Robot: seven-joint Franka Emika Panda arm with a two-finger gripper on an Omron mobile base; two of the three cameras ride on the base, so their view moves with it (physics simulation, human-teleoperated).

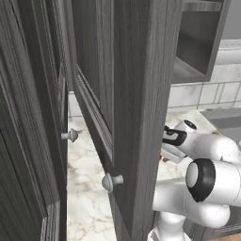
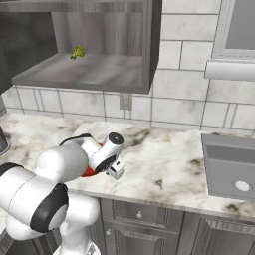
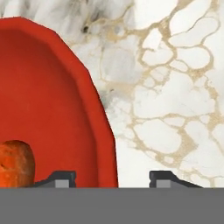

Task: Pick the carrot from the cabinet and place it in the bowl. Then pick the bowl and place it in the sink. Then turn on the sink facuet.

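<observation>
**Gripper astride the bowl's rim, carrot inside**

In the hand view, the two-finger gripper (image 3: 111, 177) stood partly open, one dark fingertip (image 3: 61, 178) inside the glossy bright red bowl (image 3: 48, 100) and the other over the veined marble counter (image 3: 175, 96), with the bowl's wall between them; whether the fingers pressed the rim could not be told. The stubby orange carrot (image 3: 15, 162) lay in the bowl at about eight o'clock, just beside the inner fingertip.

The left base view was taken up largely by the dark grey wood-grain cabinet door (image 1: 117, 94) with round silver knobs (image 1: 110, 181). The right base view gave more: a sliver of red beneath the white arm, a small green vegetable (image 2: 77, 52) on the open cabinet shelf (image 2: 89, 72) at eleven o'clock, and the matte grey sink (image 2: 231, 167) at three o'clock.
</observation>
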